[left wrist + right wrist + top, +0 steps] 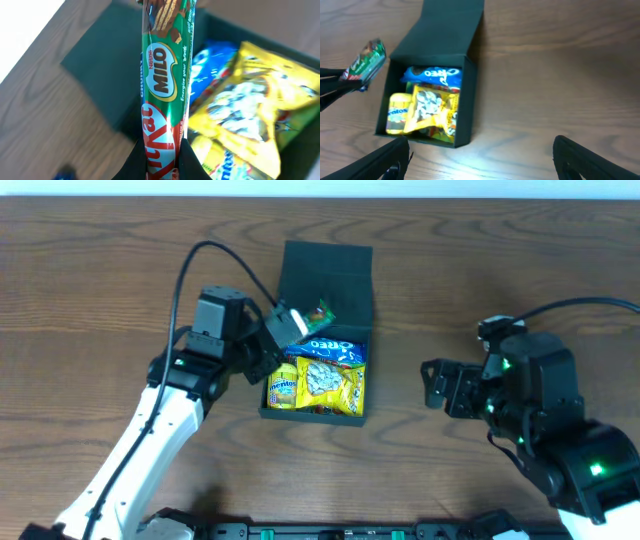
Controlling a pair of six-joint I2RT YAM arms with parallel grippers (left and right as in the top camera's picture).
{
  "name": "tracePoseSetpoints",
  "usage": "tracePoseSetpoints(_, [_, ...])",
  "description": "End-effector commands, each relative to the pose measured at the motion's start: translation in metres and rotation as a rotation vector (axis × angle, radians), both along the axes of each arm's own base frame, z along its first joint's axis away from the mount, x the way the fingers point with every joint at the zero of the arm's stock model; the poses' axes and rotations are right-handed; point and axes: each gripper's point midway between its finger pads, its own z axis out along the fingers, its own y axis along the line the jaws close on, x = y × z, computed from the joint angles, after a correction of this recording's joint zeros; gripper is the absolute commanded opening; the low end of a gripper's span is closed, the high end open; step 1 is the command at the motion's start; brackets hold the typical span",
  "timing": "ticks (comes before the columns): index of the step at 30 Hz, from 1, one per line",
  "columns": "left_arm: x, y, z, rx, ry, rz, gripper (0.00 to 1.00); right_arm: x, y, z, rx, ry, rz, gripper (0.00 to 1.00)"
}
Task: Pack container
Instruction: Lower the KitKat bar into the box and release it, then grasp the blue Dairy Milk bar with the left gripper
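The dark teal-green container (314, 415) stands open at the table's middle, its flap lid (328, 272) folded back. Inside lie a blue Oreo packet (337, 348), a yellow snack bag (332, 385) and a yellow Mentos packet (283, 387). My left gripper (289, 326) is shut on a green and red KitKat Milo bar, and holds it over the container's back left corner. The bar also shows in the right wrist view (367, 60). My right gripper (441, 386) is open and empty to the container's right.
The brown wooden table (480, 270) runs all around the container. The table's far edge runs along the top of the overhead view. In the right wrist view the container (470, 100) sits ahead and to the left of my open fingers (482, 162).
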Motion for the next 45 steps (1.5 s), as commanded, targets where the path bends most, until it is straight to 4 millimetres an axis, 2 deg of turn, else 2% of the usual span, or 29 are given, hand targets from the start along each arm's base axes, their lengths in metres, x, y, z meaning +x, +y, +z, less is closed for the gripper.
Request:
tracePoseSetpoints(1, [-0.006,-0.023,-0.003,0.015,-0.040,-0.165,0.06,-0.001,-0.010,-0.001,-0.046,-0.006,-0.020,0.92])
tracePoseSetpoints(4, [-0.008,-0.032,-0.017,0.073,-0.051,-0.230,0.06,-0.002,-0.012,-0.002,-0.055,0.002,-0.024,0.93])
tracePoseSetpoints(9, [0.001,-0.031,-0.041,0.201,-0.066,-0.227,0.06,-0.002,-0.012,-0.002,-0.053,-0.001,-0.025,0.93])
tracePoseSetpoints(10, [0.004,-0.030,-0.044,0.221,-0.074,-0.223,0.09,-0.002,-0.012,-0.002,-0.053,0.000,-0.024,0.94])
tracePoseSetpoints(11, [0.008,-0.029,-0.045,0.234,-0.086,-0.210,0.30,-0.002,-0.012,-0.002,-0.054,0.000,-0.025,0.94])
tracePoseSetpoints(12, [0.014,-0.028,-0.045,0.246,-0.102,-0.192,0.95,-0.002,-0.012,-0.002,-0.053,0.000,-0.024,0.95])
tracePoseSetpoints(15, [0.032,-0.020,-0.039,0.281,-0.164,-0.112,0.95,-0.002,-0.012,-0.002,-0.053,0.000,-0.025,0.95])
tracePoseSetpoints(18, [0.054,-0.009,-0.025,0.304,-0.240,0.012,0.95,-0.002,-0.012,-0.002,-0.053,0.000,-0.025,0.95])
tracePoseSetpoints(22, [0.068,0.012,-0.002,0.318,-0.303,0.184,0.95,-0.002,-0.012,-0.002,-0.053,0.000,-0.025,0.96])
tracePoseSetpoints(25, [0.080,0.045,0.019,0.294,-0.334,0.418,0.95,-0.002,-0.012,-0.002,-0.053,0.001,-0.025,0.96])
tracePoseSetpoints(29, [0.087,0.108,0.034,0.198,-0.307,0.758,0.95,-0.002,-0.012,-0.002,-0.053,0.001,-0.024,0.96])
tracePoseSetpoints(32, [0.086,0.148,0.023,0.077,-0.197,0.926,0.95,-0.002,-0.012,-0.002,-0.053,0.001,-0.025,0.97])
tracePoseSetpoints(37, [0.079,0.187,-0.014,-0.070,0.037,0.950,0.95,-0.002,-0.012,-0.002,-0.053,0.000,-0.025,0.97])
tracePoseSetpoints(40, [0.077,0.203,-0.033,-0.045,0.086,0.974,0.95,-0.002,-0.012,-0.002,-0.053,0.000,-0.025,0.97])
tracePoseSetpoints(45, [0.073,0.205,-0.061,0.056,0.144,0.926,0.95,-0.002,-0.012,-0.002,-0.053,0.001,-0.025,0.97])
